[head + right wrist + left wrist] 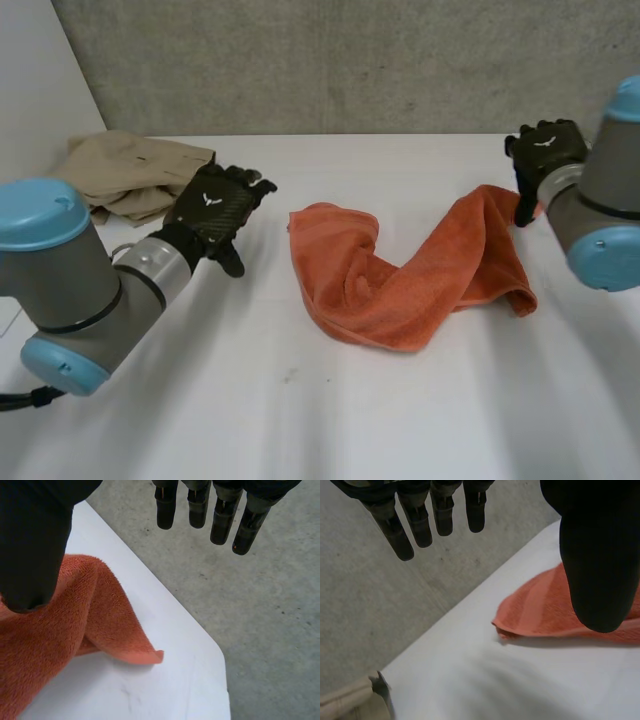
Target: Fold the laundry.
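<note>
An orange towel [400, 280] lies crumpled mid-table (its right end humped up) on the white table [300, 420]. The left hand [212, 205] hovers beside its left edge, fingers [420, 525] straight and spread, holding nothing. The right hand [545, 150] hangs just beside the raised end, fingers [220, 520] straight, thumb apart. 1 beige garment [125, 170] lies at the table's far left.

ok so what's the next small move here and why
Probably lower the right robot hand and pinch the loose corner of the orange towel lying below it. The towel is twisted and bunched, both hands are open and hold nothing, and the left robot hand sits off to the towel's other side, so it likely needs spreading flat before any fold.
</note>
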